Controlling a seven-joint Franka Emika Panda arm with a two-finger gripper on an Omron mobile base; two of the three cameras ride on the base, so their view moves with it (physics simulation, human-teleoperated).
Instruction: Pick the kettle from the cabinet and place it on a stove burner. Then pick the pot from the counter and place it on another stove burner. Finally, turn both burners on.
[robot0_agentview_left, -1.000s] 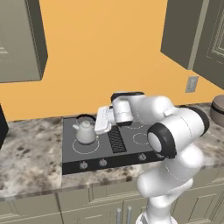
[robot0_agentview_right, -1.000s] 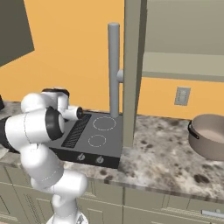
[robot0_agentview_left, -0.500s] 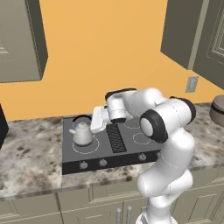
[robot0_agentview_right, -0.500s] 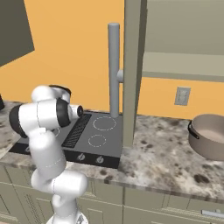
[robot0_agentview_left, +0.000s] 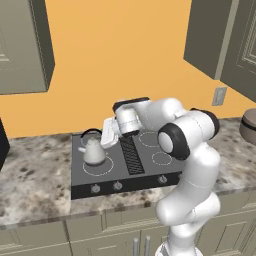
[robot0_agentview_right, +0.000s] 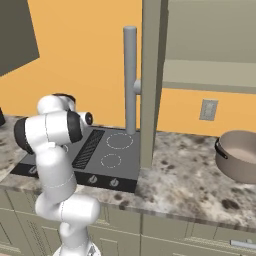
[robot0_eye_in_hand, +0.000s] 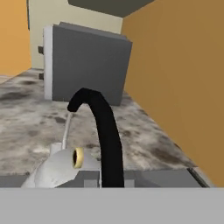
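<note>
The small silver-grey kettle (robot0_agentview_left: 93, 151) stands upright on the large left stove burner (robot0_agentview_left: 84, 173) of the dark cooktop. My gripper (robot0_agentview_left: 106, 136) is just right of it, shut on the near side of its black hoop handle (robot0_eye_in_hand: 107, 140). In the hand view the handle runs down to the bottom centre, with the kettle (robot0_eye_in_hand: 59, 169) and its lid knob to the left. The wide tan pot (robot0_agentview_right: 239, 156) sits on the granite counter (robot0_agentview_right: 190, 180) far to the right, also seen as the pot (robot0_agentview_left: 248, 125). The open cabinet (robot0_agentview_right: 210, 82) hangs above it.
Two more burner rings (robot0_agentview_left: 149, 139) lie right of the vent grille (robot0_agentview_left: 131, 154), and knobs (robot0_agentview_left: 117, 186) line the cooktop's front. A tall olive-grey panel (robot0_agentview_right: 150, 85) with a grey bar (robot0_agentview_right: 130, 80) stands over the cooktop's right edge. A grey boxy appliance (robot0_eye_in_hand: 87, 65) sits beyond the kettle.
My arm has swung left over the cooktop and the hand has come in closer to the kettle. The kettle has stayed on the left burner.
</note>
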